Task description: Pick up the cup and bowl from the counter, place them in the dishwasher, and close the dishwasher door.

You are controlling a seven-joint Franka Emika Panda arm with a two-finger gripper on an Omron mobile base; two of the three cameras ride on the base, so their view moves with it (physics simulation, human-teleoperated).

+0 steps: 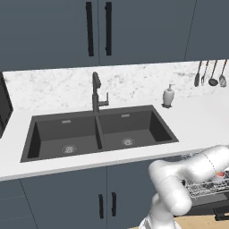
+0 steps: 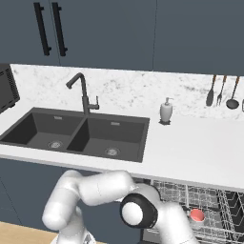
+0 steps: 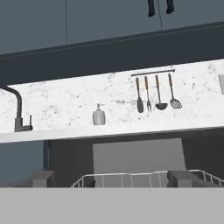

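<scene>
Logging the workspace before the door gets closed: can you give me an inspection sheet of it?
Surface: white counter with a black double sink.
Job's things: dishwasher open, wire rack pulled out; a small red cup sits in it. No cup or bowl seen on the counter.
Clutter: soap dispenser.
Grippers: gripper fingertips low before the rack, apart.
Cables: nothing seen.
Surroundings: faucet, hanging utensils, blue-grey cabinets.

Wire rack [image 3: 140, 178] low; soap dispenser [image 3: 99, 116] on counter [image 3: 131, 129].
</scene>
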